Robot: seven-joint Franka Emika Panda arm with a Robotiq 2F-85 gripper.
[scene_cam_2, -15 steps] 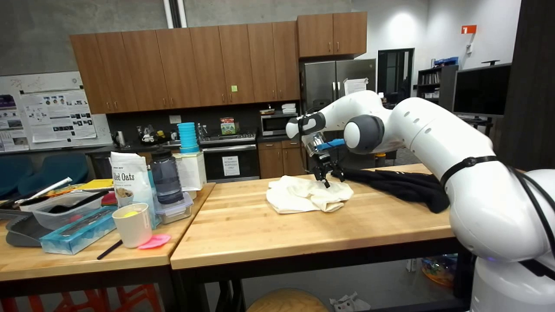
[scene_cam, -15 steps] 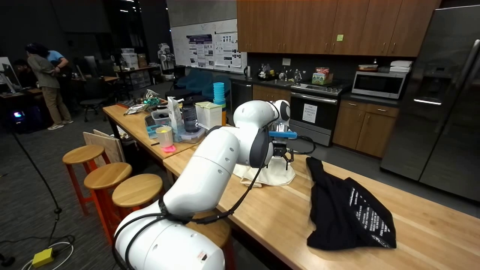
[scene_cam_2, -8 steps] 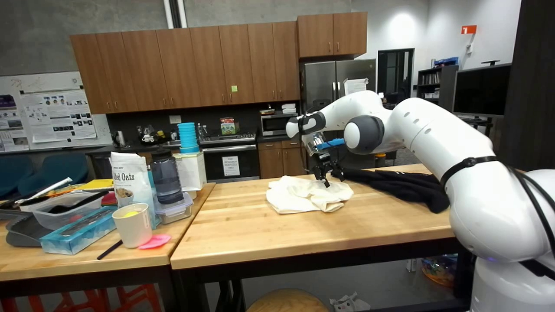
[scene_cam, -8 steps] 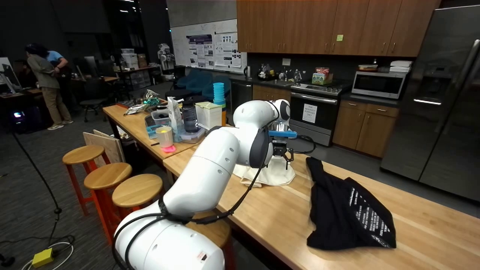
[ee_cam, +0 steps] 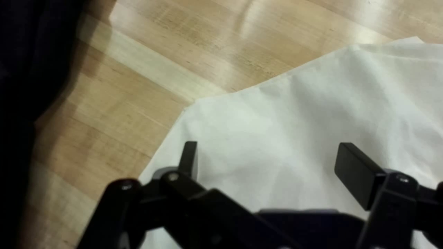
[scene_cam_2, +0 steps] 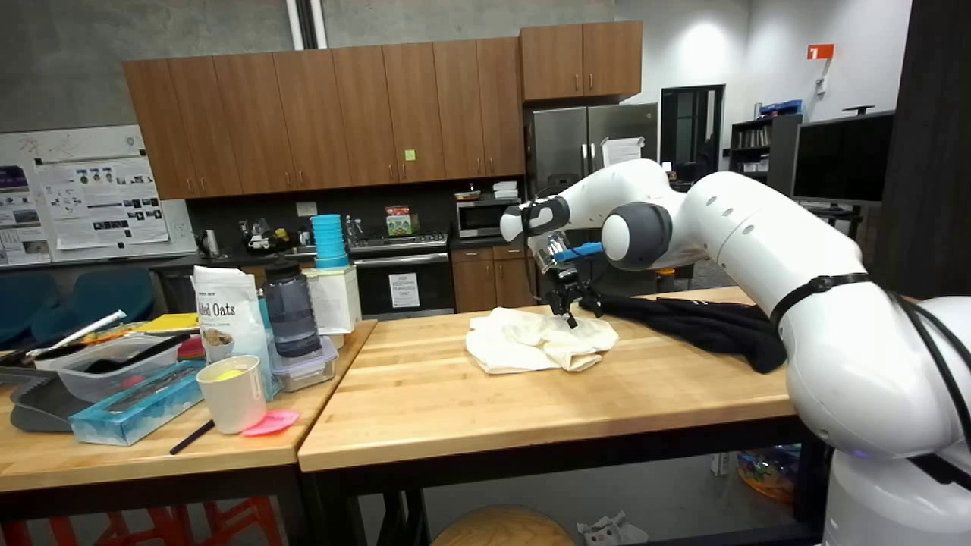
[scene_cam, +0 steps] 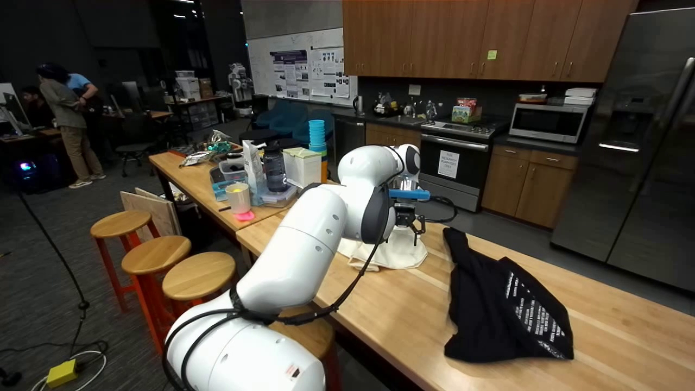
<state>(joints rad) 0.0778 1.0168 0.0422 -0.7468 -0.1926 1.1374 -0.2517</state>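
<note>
My gripper (ee_cam: pixel 268 143) is open, its two black fingers wide apart with nothing between them. It is above a crumpled white cloth (ee_cam: pixel 277 117) that fills most of the wrist view. In both exterior views the gripper (scene_cam_2: pixel 584 317) (scene_cam: pixel 402 242) is low over the right part of the cloth (scene_cam_2: pixel 516 341) (scene_cam: pixel 399 258). I cannot tell whether the fingertips touch it. A black garment (scene_cam: pixel 505 309) with white print lies on the table beside the cloth. It also shows in an exterior view (scene_cam_2: pixel 698 326) behind the gripper and along the left edge of the wrist view (ee_cam: pixel 34 52).
The cloth and garment lie on a wooden table (scene_cam_2: pixel 425 409). An adjoining table holds a cup (scene_cam_2: pixel 234 398), an oats bag (scene_cam_2: pixel 227 311), a dark bottle (scene_cam_2: pixel 290 311), stacked blue cups (scene_cam_2: pixel 328 239) and plastic containers. Several wooden stools (scene_cam: pixel 199 275) stand along the table's side.
</note>
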